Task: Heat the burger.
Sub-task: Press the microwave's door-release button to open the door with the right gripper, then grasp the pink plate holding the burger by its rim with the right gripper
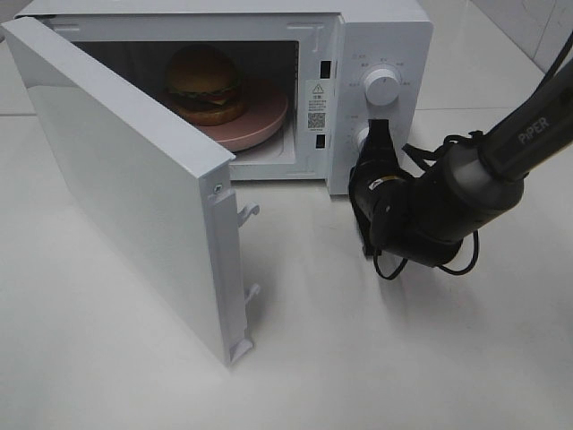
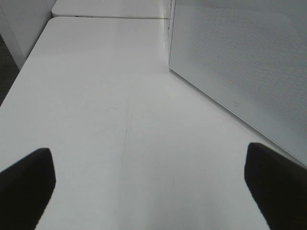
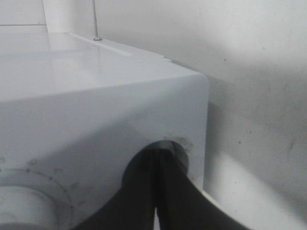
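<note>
The burger (image 1: 204, 82) sits inside the microwave (image 1: 385, 36), whose door (image 1: 116, 179) stands swung wide. The left tool (image 2: 148, 187), spread wide and empty, is nearest that door, on its outer side. The right tool (image 3: 160, 154), pinched shut on nothing, touches the lower knob (image 1: 360, 137).

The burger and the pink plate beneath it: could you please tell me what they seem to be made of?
The burger looks like moulded plastic, perhaps: its bun has an even gloss. The pink plate looks smooth and matte with a thick rim, plastic or ceramic; I cannot tell which.

Probably a robotics lab: bare white tabletop (image 1: 358, 358), lone white microwave (image 1: 394, 36), black PiPER-branded robot arm (image 1: 528, 134).
</note>
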